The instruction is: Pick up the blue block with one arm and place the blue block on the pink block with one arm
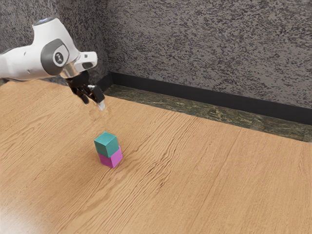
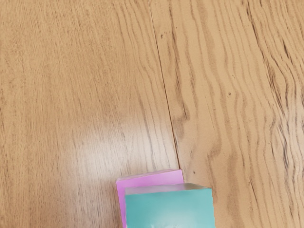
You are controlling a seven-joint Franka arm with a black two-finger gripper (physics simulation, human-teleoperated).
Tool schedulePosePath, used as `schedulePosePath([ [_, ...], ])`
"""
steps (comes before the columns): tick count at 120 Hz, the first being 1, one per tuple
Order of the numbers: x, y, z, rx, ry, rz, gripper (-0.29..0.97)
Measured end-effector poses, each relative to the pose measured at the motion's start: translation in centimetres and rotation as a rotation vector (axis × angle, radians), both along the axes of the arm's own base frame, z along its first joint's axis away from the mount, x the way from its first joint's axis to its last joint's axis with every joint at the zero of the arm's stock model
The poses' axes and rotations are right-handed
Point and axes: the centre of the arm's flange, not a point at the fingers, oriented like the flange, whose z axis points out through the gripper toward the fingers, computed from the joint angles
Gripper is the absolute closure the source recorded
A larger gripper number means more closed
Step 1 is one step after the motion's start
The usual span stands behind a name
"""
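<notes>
A teal-blue block (image 1: 106, 143) rests on top of a pink block (image 1: 112, 158) on the wooden table, slightly turned against it. In the wrist view the teal-blue block (image 2: 168, 207) covers most of the pink block (image 2: 142, 183), whose edge sticks out beside it. My gripper (image 1: 93, 99) hangs in the air well above the stack, toward the exterior view's upper left. Its fingers stand apart and hold nothing.
The wooden table (image 1: 195, 175) stretches wide around the stack. A dark stone strip (image 1: 204, 109) and a speckled grey wall (image 1: 204, 44) run along the table's far side. The white arm (image 1: 34, 58) comes in from the exterior view's upper left.
</notes>
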Motion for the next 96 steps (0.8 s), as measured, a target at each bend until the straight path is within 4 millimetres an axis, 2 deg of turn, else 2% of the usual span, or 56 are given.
schedulePosePath([
  [4,-1.7,1.6,8.0,0.03,-0.105,-0.008,0.03],
  [7,-2.9,3.0,13.1,0.061,-0.166,0.0,0.02],
  [12,-5.3,6.6,21.8,0.111,-0.265,0.055,0.02],
  [15,-7.3,9.1,25.2,0.128,-0.292,0.109,0.02],
  [18,-9.4,11.7,27.7,0.136,-0.303,0.171,0.02],
  [22,-12.7,15.7,29.9,0.142,-0.298,0.268,0.02],
  [27,-15.6,18.7,31.0,0.138,-0.267,0.353,0.02],
  [33,-17.9,20.5,31.7,0.127,-0.231,0.418,0.02],
  [37,-19.1,20.7,32.9,0.125,-0.227,0.445,0.02],
  [42,-19.8,19.5,34.8,0.125,-0.237,0.449,0.02],
  [48,-18.9,15.9,35.9,0.118,-0.232,0.4,0.02],
  [53,-17.5,13.4,35.5,0.109,-0.202,0.365,0.02],
  [57,-16.8,12.3,35.1,0.101,-0.177,0.355,0.02],
  [73,-13.7,9.8,32.3,0.1,-0.072,0.36,0.02],
  [96,-13.1,9.4,31.3,0.087,-0.02,0.411,0.02],
])
